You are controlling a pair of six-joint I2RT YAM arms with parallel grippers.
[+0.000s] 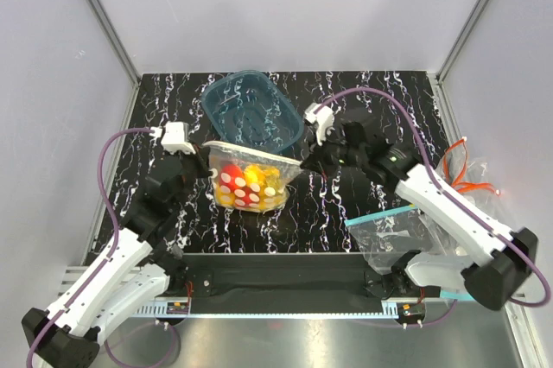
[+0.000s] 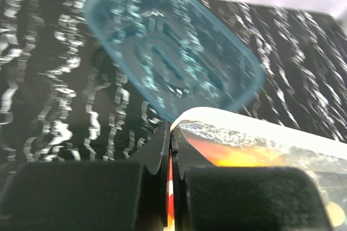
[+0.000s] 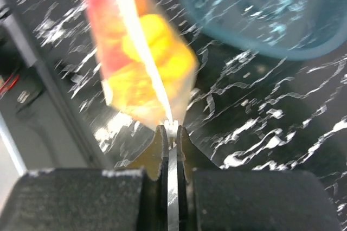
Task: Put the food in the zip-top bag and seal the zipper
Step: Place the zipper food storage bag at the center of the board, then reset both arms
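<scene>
The polka-dot zip-top bag [image 1: 251, 180] hangs between my two grippers above the dark marbled table, with red and yellow food [image 1: 244, 180] inside it. Its pale zipper [image 1: 255, 151] runs taut along the top edge. My left gripper [image 1: 204, 154] is shut on the bag's left corner; in the left wrist view the zipper [image 2: 260, 128] leads away from my left gripper [image 2: 169, 133]. My right gripper [image 1: 307, 161] is shut on the zipper's right end. In the right wrist view the zipper [image 3: 135, 41] runs from my right gripper [image 3: 171, 132] over the blurred food [image 3: 152, 60].
An empty teal plastic container [image 1: 251, 111] lies just behind the bag; it also shows in the left wrist view [image 2: 173, 57] and the right wrist view [image 3: 271, 8]. A plain clear bag with a teal strip [image 1: 402, 230] lies at the right front. Orange cables [image 1: 467, 180] sit at the right edge.
</scene>
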